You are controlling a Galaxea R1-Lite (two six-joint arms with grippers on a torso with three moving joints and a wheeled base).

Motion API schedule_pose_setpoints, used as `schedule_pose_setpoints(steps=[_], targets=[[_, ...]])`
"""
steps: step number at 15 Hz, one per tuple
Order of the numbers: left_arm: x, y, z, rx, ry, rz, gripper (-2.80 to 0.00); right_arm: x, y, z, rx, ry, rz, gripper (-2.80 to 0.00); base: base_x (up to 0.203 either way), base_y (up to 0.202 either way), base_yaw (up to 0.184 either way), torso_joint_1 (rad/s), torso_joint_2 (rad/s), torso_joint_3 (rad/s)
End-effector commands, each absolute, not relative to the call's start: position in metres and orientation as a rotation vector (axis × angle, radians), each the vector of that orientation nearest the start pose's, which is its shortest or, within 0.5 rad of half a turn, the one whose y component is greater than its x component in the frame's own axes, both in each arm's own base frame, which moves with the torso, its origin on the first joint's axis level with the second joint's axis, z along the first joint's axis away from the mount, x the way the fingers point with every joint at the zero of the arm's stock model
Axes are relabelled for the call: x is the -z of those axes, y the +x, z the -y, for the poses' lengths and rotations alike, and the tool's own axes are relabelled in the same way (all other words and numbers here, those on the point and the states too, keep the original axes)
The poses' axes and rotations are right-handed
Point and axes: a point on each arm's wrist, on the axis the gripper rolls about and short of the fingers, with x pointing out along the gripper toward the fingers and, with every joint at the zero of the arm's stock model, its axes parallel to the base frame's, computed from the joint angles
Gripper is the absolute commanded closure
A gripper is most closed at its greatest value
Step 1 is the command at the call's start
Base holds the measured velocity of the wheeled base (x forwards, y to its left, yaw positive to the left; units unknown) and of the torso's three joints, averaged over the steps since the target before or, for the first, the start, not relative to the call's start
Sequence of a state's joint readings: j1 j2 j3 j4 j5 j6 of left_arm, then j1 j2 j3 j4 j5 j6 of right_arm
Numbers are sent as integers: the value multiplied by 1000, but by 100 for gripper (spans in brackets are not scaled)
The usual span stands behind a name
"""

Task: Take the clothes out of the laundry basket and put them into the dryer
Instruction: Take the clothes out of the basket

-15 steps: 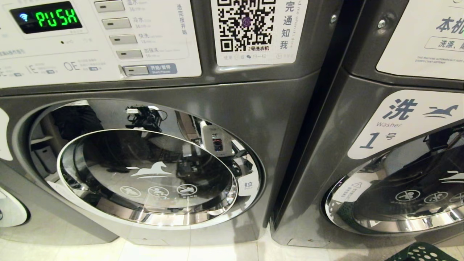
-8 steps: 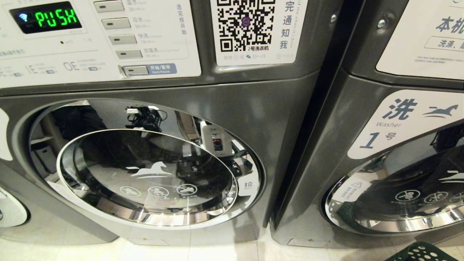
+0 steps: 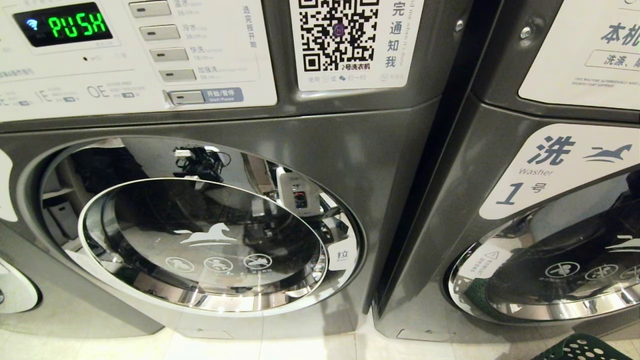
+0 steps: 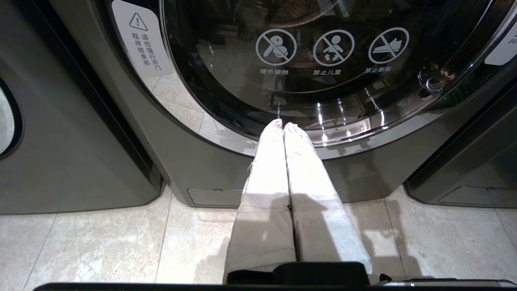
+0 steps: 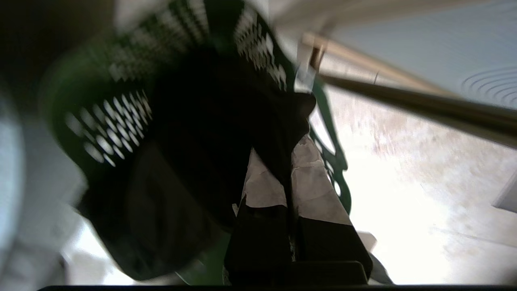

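At the far left of the head view, the control panel (image 3: 135, 55) of a grey front-loading machine (image 3: 320, 145) carries a display (image 3: 64, 23) reading PUSH in green, with a column of buttons beside it. Right of that is a QR-code sticker (image 3: 357, 42). Below, the machine's round door (image 3: 200, 245) is closed, its chrome ring and dark glass mirroring the room (the robot's own reflection shows in it). Neither arm appears in this view.

The left gripper (image 4: 282, 126), seen from its wrist camera, hangs low in front of that closed door, above the tiled floor (image 4: 101, 242); its two pale fingers (image 4: 266, 190) are pressed together with nothing between them.

Further right stands a second grey machine (image 3: 505, 150) labelled Washer 1, its door (image 3: 550, 270) also closed. At the bottom right corner a piece of the green laundry basket (image 3: 582, 349) rests on the floor.

The right gripper (image 5: 288, 161), shown only by its blurred wrist camera, is clamped on a black garment (image 5: 202, 161), which hangs bunched from the fingers just above the basket's perforated green wall.
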State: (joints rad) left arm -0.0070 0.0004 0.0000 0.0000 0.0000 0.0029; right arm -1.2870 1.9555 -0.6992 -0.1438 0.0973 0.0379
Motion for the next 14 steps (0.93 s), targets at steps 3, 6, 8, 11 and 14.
schedule_pose_setpoints(steps=[3, 6, 8, 11, 14], targets=[[-75, -23, 0, 8, 3, 0, 0, 18, 88, 272, 980, 874, -1079, 0, 0, 0, 0, 0, 0, 0], [-75, -23, 0, 8, 3, 0, 0, 52, 94, 265, 900, 964, -1152, 0, 0, 0, 0, 0, 0, 0], [-75, -23, 0, 8, 3, 0, 0, 76, 101, 263, 871, 988, -1182, 0, 0, 0, 0, 0, 0, 0], [-75, -23, 0, 7, 3, 0, 0, 107, 113, 262, 867, 926, -1183, 0, 0, 0, 0, 0, 0, 0], [-75, -23, 0, 7, 3, 0, 0, 116, 119, 258, 879, 891, -1214, 0, 0, 0, 0, 0, 0, 0]])
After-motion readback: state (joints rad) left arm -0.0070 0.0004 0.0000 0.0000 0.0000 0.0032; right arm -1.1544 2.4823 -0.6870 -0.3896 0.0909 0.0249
